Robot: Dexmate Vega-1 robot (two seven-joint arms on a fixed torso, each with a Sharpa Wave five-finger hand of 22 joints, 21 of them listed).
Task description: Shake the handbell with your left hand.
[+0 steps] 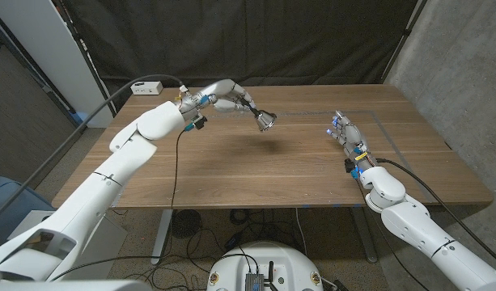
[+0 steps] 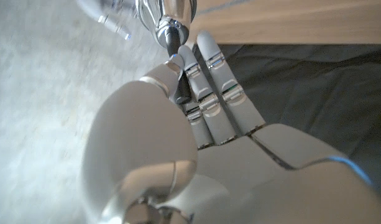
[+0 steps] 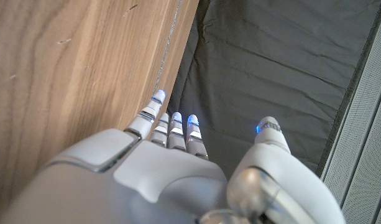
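My left hand (image 1: 231,95) holds the handbell (image 1: 266,120) in the air over the back middle of the wooden table (image 1: 264,174); the silver bell mouth points right and down, with its shadow on the wood below. In the left wrist view the black handle (image 2: 176,53) runs between my thumb and fingers (image 2: 209,87), and the shiny bell (image 2: 168,12) sits beyond the fingertips. My right hand (image 1: 345,133) stays at the table's right side, fingers straight and apart, holding nothing; the right wrist view shows its fingers (image 3: 171,130) over the table edge.
A white box with red buttons (image 1: 146,87) lies at the table's back left corner. A thin taped outline (image 1: 377,129) marks the wood near my right hand. Dark curtains hang behind the table.
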